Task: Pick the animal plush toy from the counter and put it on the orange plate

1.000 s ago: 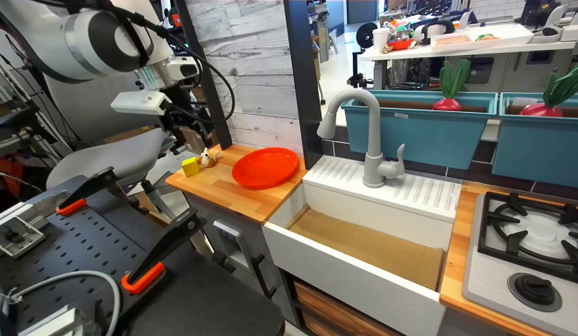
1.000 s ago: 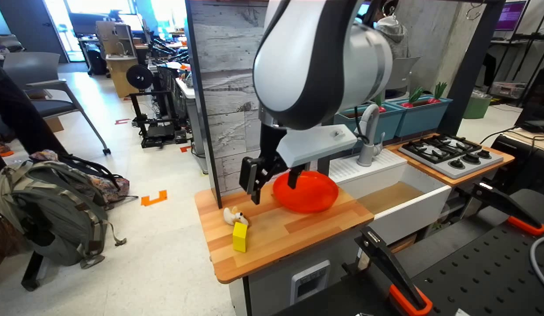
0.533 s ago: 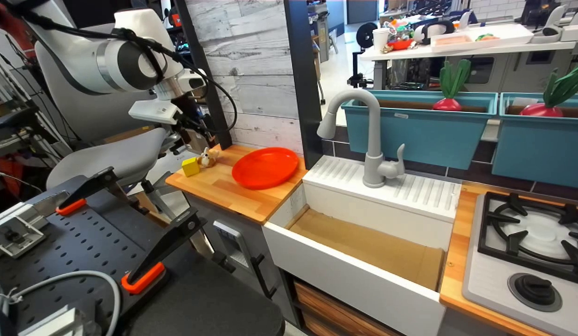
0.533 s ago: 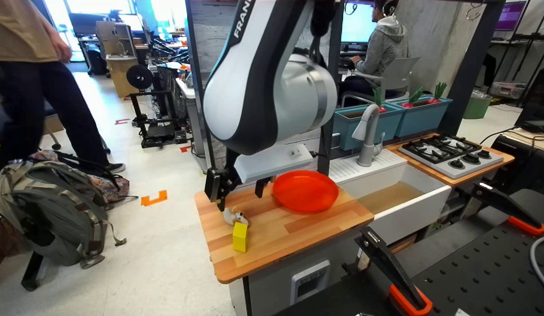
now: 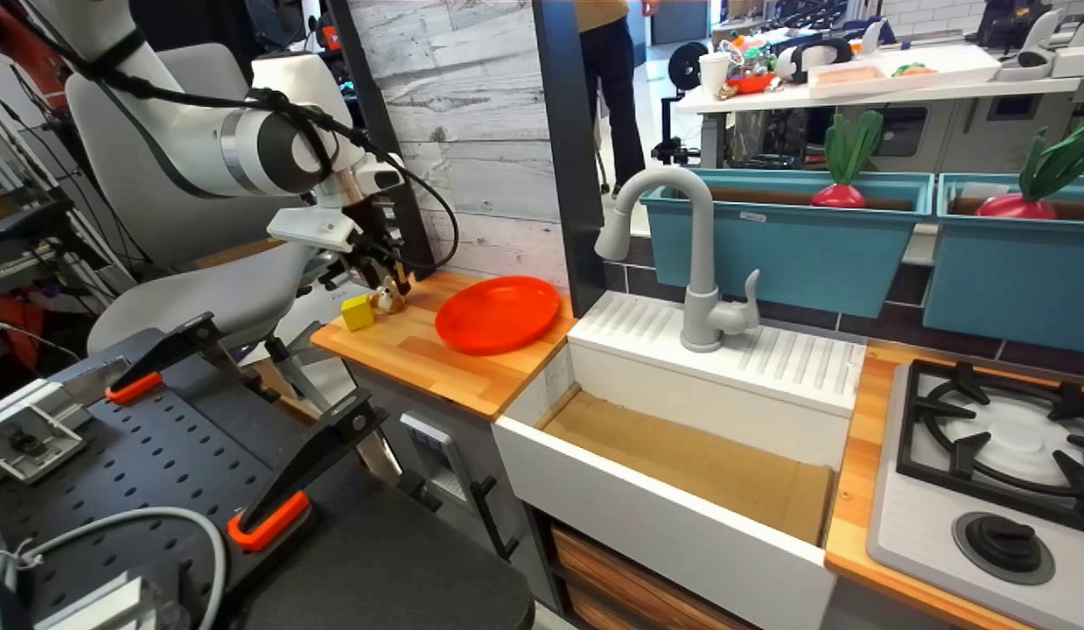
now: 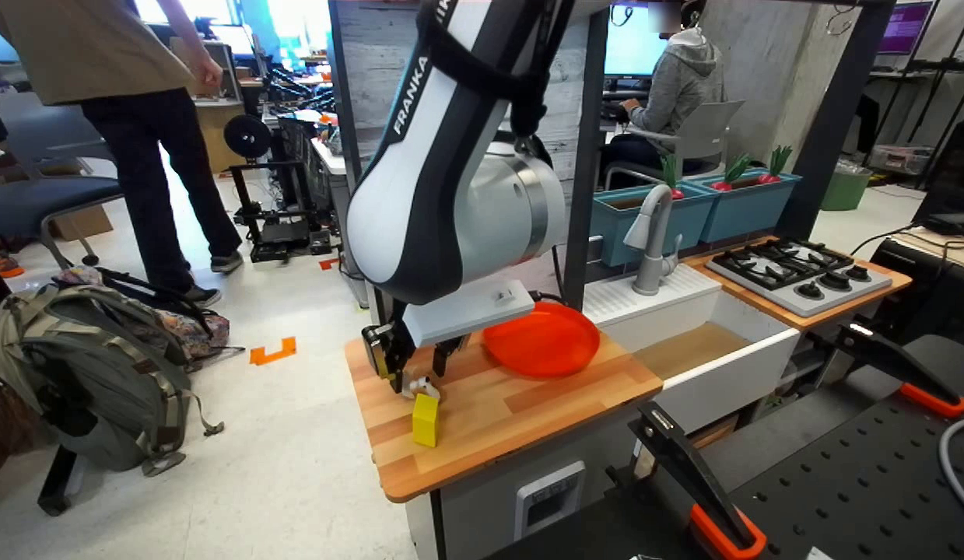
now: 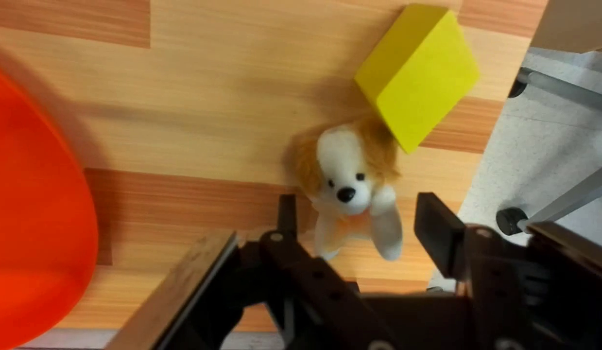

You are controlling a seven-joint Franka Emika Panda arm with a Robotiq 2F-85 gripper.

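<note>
The animal plush toy (image 7: 347,165) is a small white-and-brown dog lying on the wooden counter (image 7: 198,107). It also shows in both exterior views (image 5: 388,297) (image 6: 423,386), partly hidden by my gripper. My gripper (image 7: 360,221) is open and just above the counter, one finger on each side of the dog's body, with gaps to both sides. In an exterior view its fingertips (image 6: 416,372) are low at the toy. The orange plate (image 7: 33,209) is bare, to the left in the wrist view; it also shows in both exterior views (image 5: 498,315) (image 6: 541,340).
A yellow block (image 7: 424,80) stands against or right beside the dog's head; it also shows in an exterior view (image 6: 425,420). The counter's open edge is close on the toy's far side from the plate. A grey wood-pattern wall panel (image 5: 472,131) rises behind the counter.
My gripper has come down and across to the plush toy, and has begun to close. The toy, block and plate have not moved. A person walks by in the background.
</note>
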